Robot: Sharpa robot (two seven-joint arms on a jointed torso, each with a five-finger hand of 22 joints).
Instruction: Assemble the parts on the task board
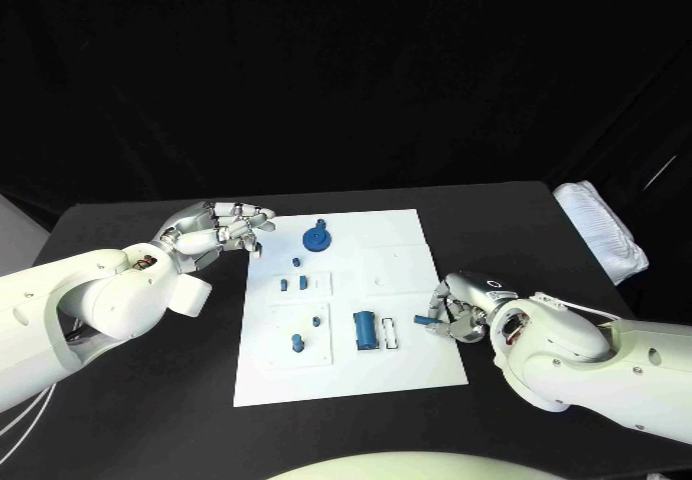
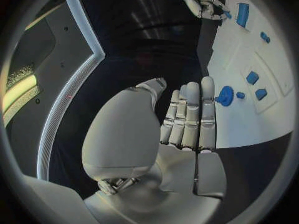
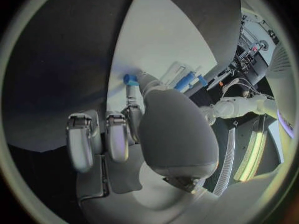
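Observation:
The white task board (image 1: 389, 270) lies mid-table. A blue gear-like part (image 1: 316, 238) stands near its far left corner, and a blue cylinder (image 1: 365, 328) lies beside a white bar toward the near side. Several small blue parts (image 1: 296, 284) sit along the left half. My left hand (image 1: 216, 232) hovers just off the board's far left edge with fingers straight, holding nothing; its wrist view shows the gear (image 2: 224, 95) just beyond the fingertips (image 2: 207, 84). My right hand (image 1: 462, 308) sits at the board's right edge and pinches a small blue part (image 1: 426, 320), also seen as that blue part (image 3: 130, 79) over the board (image 3: 168, 40).
A white padded bundle (image 1: 606, 232) lies at the table's far right edge. Black table (image 1: 144, 420) surrounds the board on all sides. My left forearm (image 1: 101, 310) lies over the table's left side.

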